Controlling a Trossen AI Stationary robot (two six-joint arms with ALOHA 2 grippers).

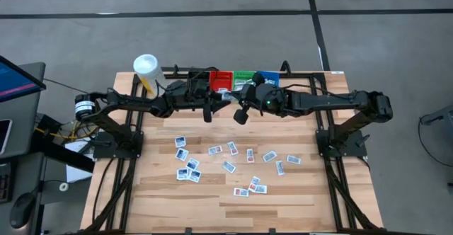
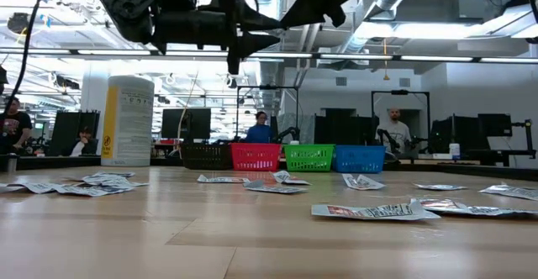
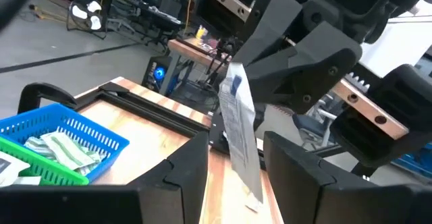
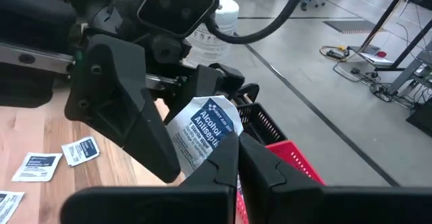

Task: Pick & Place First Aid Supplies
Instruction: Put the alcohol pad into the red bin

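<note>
A white packet with blue print "Alcohol Antiseptic" hangs in the air over the far middle of the table, with my right gripper shut on it. My left gripper is open and level, coming from the table's left. Its two fingers stand on either side of the packet's lower part without touching it. In the high view both grippers meet, left and right, just in front of the bins. Several more packets lie flat on the wooden table. My right gripper pinches the packet's upper end between its two fingers, slanting slightly downward from the table's right. The packet hangs upright below the fingers, clear of the table, with its flat faces toward my left gripper's fingers.
Black, red, green and blue bins stand in a row at the far edge. The green bin holds pale strips. A white-capped yellow bottle stands at the far left. People sit in the room beyond.
</note>
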